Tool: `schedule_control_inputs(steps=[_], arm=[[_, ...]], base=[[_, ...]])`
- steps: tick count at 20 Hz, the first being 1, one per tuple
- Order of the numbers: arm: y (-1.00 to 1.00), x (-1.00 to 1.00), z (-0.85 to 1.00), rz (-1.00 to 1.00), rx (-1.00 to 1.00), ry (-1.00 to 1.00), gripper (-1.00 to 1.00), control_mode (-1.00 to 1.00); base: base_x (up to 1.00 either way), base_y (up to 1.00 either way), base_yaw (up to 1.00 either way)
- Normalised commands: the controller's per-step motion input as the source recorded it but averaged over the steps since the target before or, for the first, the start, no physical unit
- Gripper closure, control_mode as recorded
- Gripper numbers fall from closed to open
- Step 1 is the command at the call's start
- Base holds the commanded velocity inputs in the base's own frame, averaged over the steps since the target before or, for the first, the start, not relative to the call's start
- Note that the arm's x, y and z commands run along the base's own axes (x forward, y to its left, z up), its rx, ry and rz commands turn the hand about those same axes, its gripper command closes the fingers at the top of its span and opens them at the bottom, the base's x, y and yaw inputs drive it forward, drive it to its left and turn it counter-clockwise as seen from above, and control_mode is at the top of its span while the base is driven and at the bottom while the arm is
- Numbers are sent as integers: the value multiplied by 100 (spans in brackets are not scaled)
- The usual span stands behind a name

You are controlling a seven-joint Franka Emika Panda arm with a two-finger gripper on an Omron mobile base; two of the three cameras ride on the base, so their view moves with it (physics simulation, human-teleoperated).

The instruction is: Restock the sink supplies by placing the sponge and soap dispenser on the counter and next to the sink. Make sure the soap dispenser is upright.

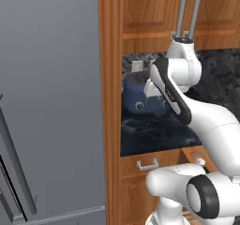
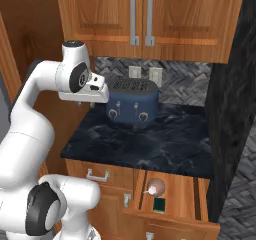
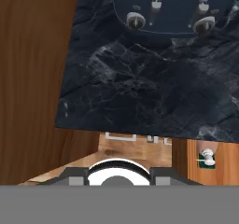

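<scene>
The soap dispenser [image 2: 155, 186] lies on its side in an open drawer [image 2: 192, 196] under the counter [image 2: 165, 139], its white pump pointing left. The dark green sponge [image 2: 159, 204] lies just in front of it in the same drawer. In the hand view the soap dispenser's pump [image 3: 207, 158] shows at the lower right, past the counter [image 3: 140, 87] edge. My gripper [image 2: 79, 102] hangs open and empty above the counter's left end, well above and left of the drawer. The sink is out of view.
A navy toaster [image 2: 132, 106] stands at the back of the counter, just right of my hand. Wooden wall cabinets [image 2: 145, 19] hang overhead. A tall wooden panel [image 1: 110, 102] and a grey fridge [image 1: 47, 102] close off the left side; a dark wall [image 2: 227, 109] stands at the right.
</scene>
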Motion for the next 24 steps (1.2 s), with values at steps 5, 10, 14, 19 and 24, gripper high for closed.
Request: schedule_control_inputs(steps=[5,10,14,19,24], arm=[[0,-1,0,0,0,0,-100,100],[0,0,0,0,0,0,-100,100],[0,0,0,0,0,0,-100,100],[0,0,0,0,0,0,-100,100],[0,0,0,0,0,0,-100,100]], base=[[-63,-23,-5],[-71,-77,-15],[-5,-98,-8],[-2,-42,-1],[-21,-3,0]])
